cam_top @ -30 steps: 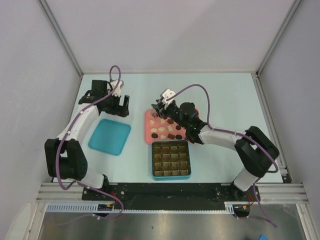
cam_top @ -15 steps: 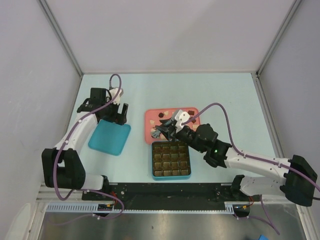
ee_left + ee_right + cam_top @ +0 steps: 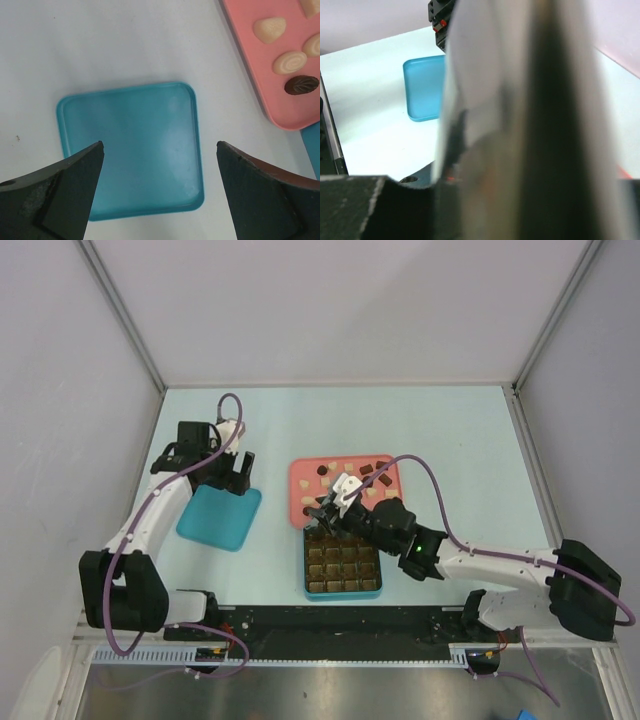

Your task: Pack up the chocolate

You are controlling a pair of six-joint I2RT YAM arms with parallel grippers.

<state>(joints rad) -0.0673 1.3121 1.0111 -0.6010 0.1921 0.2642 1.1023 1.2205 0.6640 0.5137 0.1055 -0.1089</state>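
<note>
In the top view, the pink tray (image 3: pixel 300 487) lay in the middle of the table (image 3: pixel 450 430). The chocolate (image 3: pixel 366 469) was on it, several small pieces, mostly along its far side. Just in front of the tray stood the teal box (image 3: pixel 343 595) with its grid of compartments. As far as this view showed, the compartments looked empty. The right gripper (image 3: pixel 322 520) was over the far left corner of the box, close to the near edge of the tray. It was too small here to say if it was open or closed, or if it carried a piece. The left gripper (image 3: pixel 236 472) was at the far edge of the teal lid (image 3: pixel 218 515), which lay flat to the left of the box, apart from it.

In the left wrist view, the two fingers (image 3: pixel 60 190) stood wide apart above the lid, with nothing between them. At the right side, a corner of the tray showed some cream pieces and one dark piece.

In the right wrist view, a blurred grey surface (image 3: pixel 520 125) very near the lens covered the middle of the view. The lid, some table, the walls and part of the left gripper appeared behind it, and I cannot tell the state of the right gripper.

In my judgement the packing was only at its beginning. Nearly all pieces remained to be moved into the box, and the lid was not yet on.
</note>
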